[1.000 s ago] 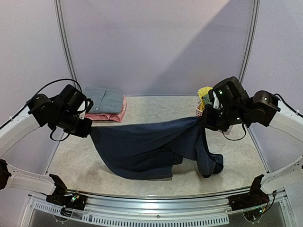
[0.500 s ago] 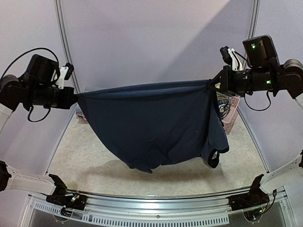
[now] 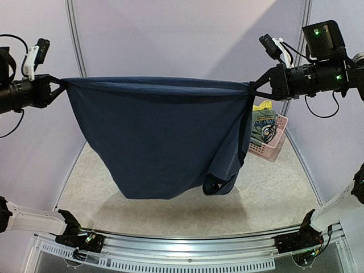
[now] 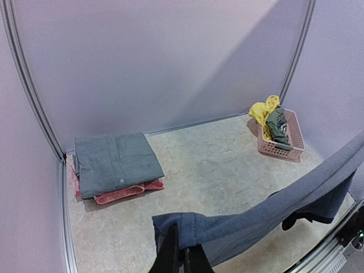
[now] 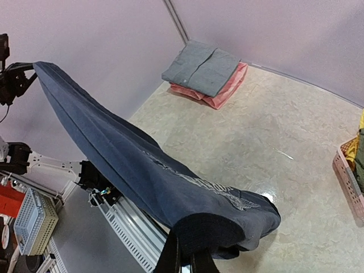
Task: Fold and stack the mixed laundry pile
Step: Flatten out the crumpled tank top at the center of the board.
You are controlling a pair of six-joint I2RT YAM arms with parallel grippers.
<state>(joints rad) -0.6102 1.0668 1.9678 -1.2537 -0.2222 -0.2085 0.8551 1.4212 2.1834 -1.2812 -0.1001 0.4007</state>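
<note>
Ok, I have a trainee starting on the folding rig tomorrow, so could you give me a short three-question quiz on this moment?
1. True or false: the navy top is held up, stretched between the left gripper and the right gripper.
2. What lies on top of the pink folded piece at the table's far left? A) grey shirt B) white towel C) black trousers
3. Fill in: the green tee and the yellow piece sit in a pink slatted ____.

Key: 1 true; 2 A; 3 basket.
</note>
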